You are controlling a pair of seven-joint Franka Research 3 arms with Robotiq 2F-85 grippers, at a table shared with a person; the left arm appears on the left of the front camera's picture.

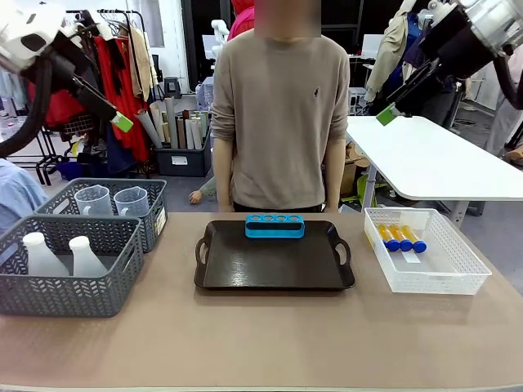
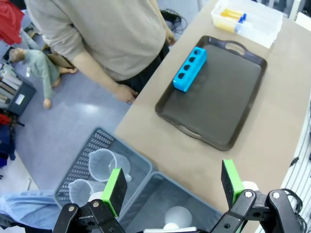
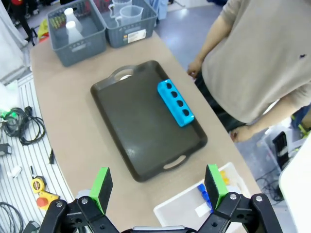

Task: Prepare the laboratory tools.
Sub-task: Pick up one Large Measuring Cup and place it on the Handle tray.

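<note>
Nearest: two flasks (image 1: 82, 255) in grey basket (image 1: 65, 298), tabletop's near-left corner; beakers (image 1: 131, 200) behind; amber tubes (image 1: 398, 237) in white basket (image 1: 425, 282), right edge. Left gripper (image 2: 172, 187), right gripper (image 3: 158, 185) high, spread wide, empty. Probably: lower left gripper plumb over flask neck (clear of basket wall), pinch gently.

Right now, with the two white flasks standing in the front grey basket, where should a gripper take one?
Probably by the narrow neck, from straight above. The flask stands upright in the grey basket, whose walls shield its wide body, and the other flask crowds its side; only the necks lie open above.
</note>
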